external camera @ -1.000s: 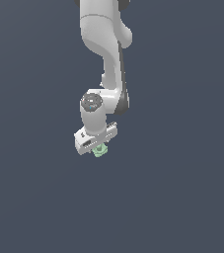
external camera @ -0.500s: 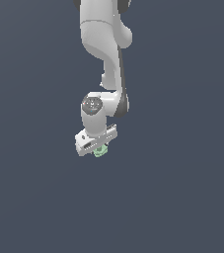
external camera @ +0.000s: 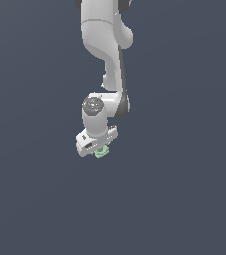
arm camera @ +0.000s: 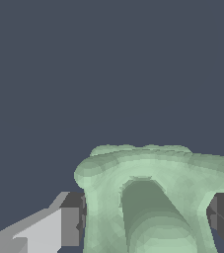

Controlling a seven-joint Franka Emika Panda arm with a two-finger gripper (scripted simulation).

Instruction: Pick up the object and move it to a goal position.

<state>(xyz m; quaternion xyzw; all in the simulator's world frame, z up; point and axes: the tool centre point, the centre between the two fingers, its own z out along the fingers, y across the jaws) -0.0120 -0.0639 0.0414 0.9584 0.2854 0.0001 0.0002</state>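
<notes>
Exterior view: white arm (external camera: 104,45) hangs down from top of frame, pincer (external camera: 97,147) at its low end, pale green object (external camera: 101,152) poking out just under the white pincer body. Wrist view: object (arm camera: 148,197) fills the lower part of pic, sits between the two dark finger pads (arm camera: 74,220), each pad touching or v. nearly touching a side of it. So pincer reads as clenched on the object, grasp looks centred, no obvious tilt.

No surface edge, shadow or goal marker visible anywhere, bg is flat dark grey-blue, so can't tell if object is lifted clear or by how much.

Change vs earlier frames: v. little. Over the last sec the wrist and pincer sit at almost the same spot in exterior view, object in same place under the pincer, same orientation. Maybe a slight drift, too small to call.

Meaning for task, my guess: pincer has just come down and closed on the object, lift and carry are yet to start. Goal pos not shown, so progress can't be rated.
</notes>
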